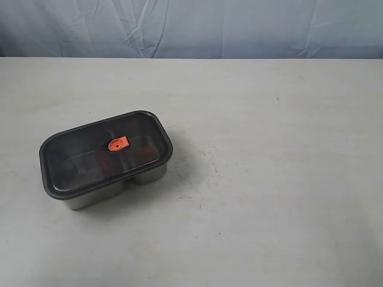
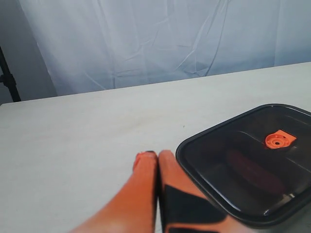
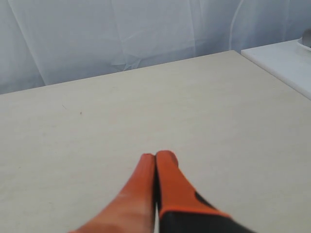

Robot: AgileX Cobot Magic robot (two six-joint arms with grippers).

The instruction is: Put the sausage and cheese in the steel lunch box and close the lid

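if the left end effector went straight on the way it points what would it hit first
Probably nothing near: the left end effector points across bare table toward the white backdrop. The lid lies just beside that line; clearance is unclear.

place: staged lab test setup | evidence: plain pale table (image 1: 287, 227); draped pale-blue cloth backdrop (image 1: 197, 27); black stand (image 2: 7, 77)

I see the steel lunch box (image 1: 90, 200) standing on the tabletop (image 1: 269, 179), left of the middle, with the lid (image 1: 78, 161) seated on it and 1 tab (image 1: 118, 144) at the lid's centre. Under the lid, the sausage (image 2: 255, 171) lies inside. My left hand (image 2: 156, 155) is just beside the box; my right hand (image 3: 155, 155) is well apart from it. A curtain (image 1: 191, 27) hangs behind.
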